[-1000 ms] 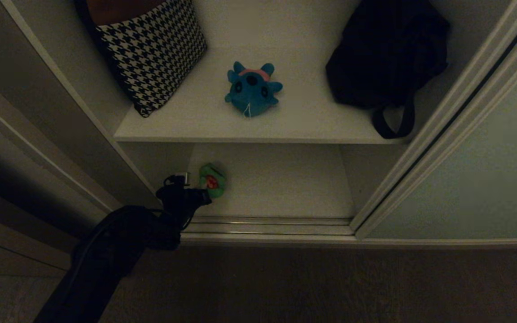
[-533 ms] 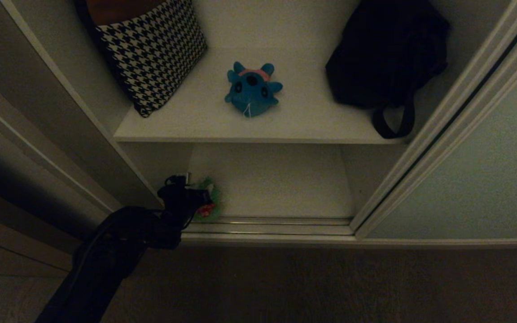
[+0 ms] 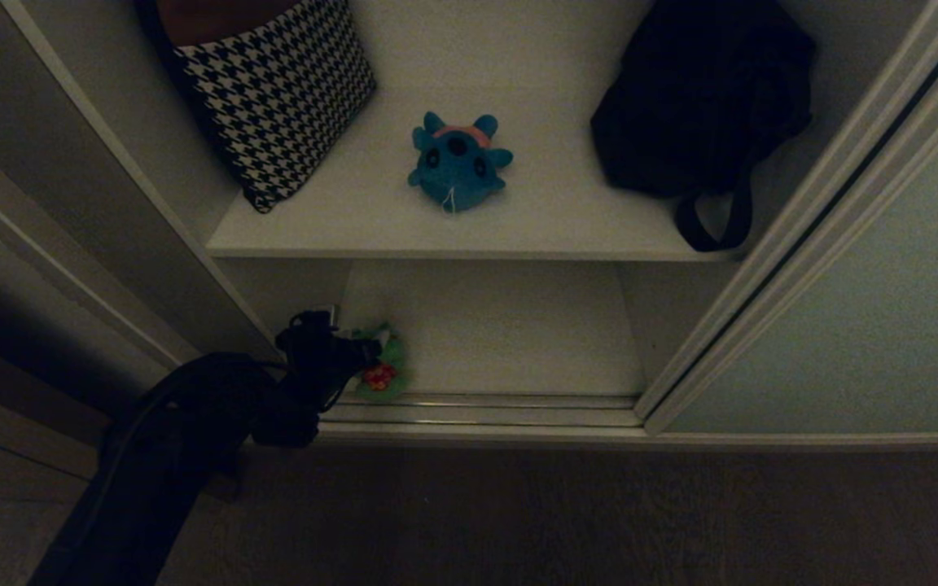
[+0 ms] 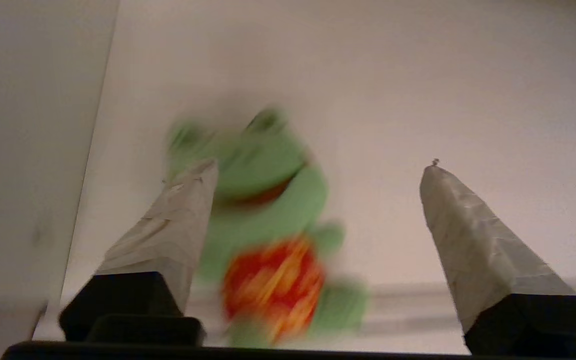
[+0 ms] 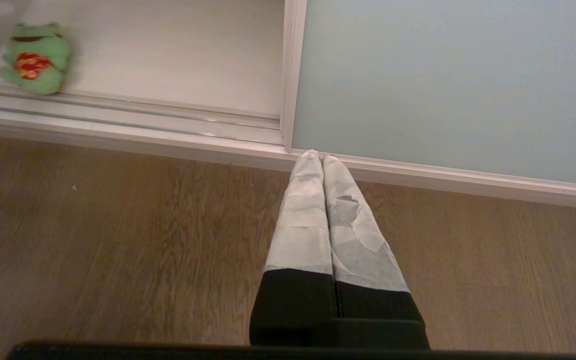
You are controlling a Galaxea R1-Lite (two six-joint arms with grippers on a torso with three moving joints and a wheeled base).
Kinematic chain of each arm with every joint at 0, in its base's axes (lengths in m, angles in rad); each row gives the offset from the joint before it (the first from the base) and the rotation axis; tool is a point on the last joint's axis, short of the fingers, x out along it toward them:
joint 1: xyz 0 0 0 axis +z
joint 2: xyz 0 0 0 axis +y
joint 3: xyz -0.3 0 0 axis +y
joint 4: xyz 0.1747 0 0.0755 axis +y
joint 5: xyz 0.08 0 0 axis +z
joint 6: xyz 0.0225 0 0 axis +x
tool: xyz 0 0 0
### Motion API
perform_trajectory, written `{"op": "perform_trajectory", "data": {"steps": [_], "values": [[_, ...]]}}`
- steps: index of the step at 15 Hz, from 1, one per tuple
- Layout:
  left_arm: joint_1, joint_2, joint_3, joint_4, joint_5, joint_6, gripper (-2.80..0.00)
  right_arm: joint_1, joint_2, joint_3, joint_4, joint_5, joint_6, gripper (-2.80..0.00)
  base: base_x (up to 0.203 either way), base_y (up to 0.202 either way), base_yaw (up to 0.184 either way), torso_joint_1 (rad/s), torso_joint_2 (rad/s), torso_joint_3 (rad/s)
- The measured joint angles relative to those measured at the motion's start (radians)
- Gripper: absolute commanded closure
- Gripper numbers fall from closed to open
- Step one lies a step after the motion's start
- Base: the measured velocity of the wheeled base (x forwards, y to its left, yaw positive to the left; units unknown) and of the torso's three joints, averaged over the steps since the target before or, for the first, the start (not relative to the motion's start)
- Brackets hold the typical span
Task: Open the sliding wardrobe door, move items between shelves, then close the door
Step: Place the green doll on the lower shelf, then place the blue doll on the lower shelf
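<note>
The green frog with a red patch lies on the white bottom board, at its front left, by the track. My left gripper hovers just over it, open. In the left wrist view the frog sits between the spread fingers, close to one finger, with the left gripper holding nothing. The blue plush rests mid upper shelf. The sliding door stands slid to the right. My right gripper is shut, parked over the floor by the door's bottom rail.
A houndstooth cushion leans at the upper shelf's left and a black strapped bag sits at its right. The metal track runs along the wardrobe's front edge. Wooden floor lies in front.
My left gripper has opened and let the frog go. The frog has dropped a little toward the front track, and the arm has drawn back slightly to the left.
</note>
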Motion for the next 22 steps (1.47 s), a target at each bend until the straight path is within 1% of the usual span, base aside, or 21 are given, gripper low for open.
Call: {"op": "perform_trajectory", "data": {"steps": [2,3,6,8,10,12,14,16,19,20,22], "values": [[0.0,-0.038,0.085,-0.003,0.001,-0.001,-2.8,0.0,0.0,0.0,0.0,0.0,0.0,0.0,0.0,0.0,0.0,0.0,0.0,0.0],[0.0,-0.06,0.125,0.002,0.002,-0.002,0.0,0.0,0.0,0.0,0.0,0.0,0.0,0.0,0.0,0.0,0.0,0.0,0.0,0.0],[-0.003,-0.149,0.258,0.046,0.0,-0.005,0.0,0.0,0.0,0.0,0.0,0.0,0.0,0.0,0.0,0.0,0.0,0.0,0.0,0.0],[-0.007,-0.218,0.387,0.057,-0.003,-0.001,0.0,0.0,0.0,0.0,0.0,0.0,0.0,0.0,0.0,0.0,0.0,0.0,0.0,0.0],[-0.012,-0.306,0.555,0.062,-0.007,-0.001,0.0,0.0,0.0,0.0,0.0,0.0,-0.001,0.0,0.0,0.0,0.0,0.0,0.0,0.0],[-0.028,-0.421,0.767,0.071,-0.009,0.003,0.0,0.0,0.0,0.0,0.0,0.0,0.0,0.0,0.0,0.0,0.0,0.0,0.0,0.0],[-0.046,-0.561,0.961,0.074,-0.008,0.011,0.0,0.0,0.0,0.0,0.0,0.0,0.0,0.0,0.0,0.0,0.0,0.0,0.0,0.0],[-0.056,-0.732,1.092,0.091,-0.008,0.015,0.0,0.0,0.0,0.0,0.0,0.0,0.0,0.0,0.0,0.0,0.0,0.0,0.0,0.0],[-0.064,-1.031,1.225,0.165,-0.007,0.023,0.0,0.0,0.0,0.0,0.0,0.0,0.0,0.0,0.0,0.0,0.0,0.0,0.0,0.0],[-0.066,-1.126,1.259,0.21,-0.007,0.026,0.0,0.0,0.0,0.0,0.0,0.0,0.0,0.0,0.0,0.0,0.0,0.0,0.0,0.0],[-0.072,-1.312,1.306,0.34,-0.008,0.034,0.0,0.0,0.0,0.0,0.0,0.0,0.0,0.0,0.0,0.0,0.0,0.0,0.0,0.0]]}}
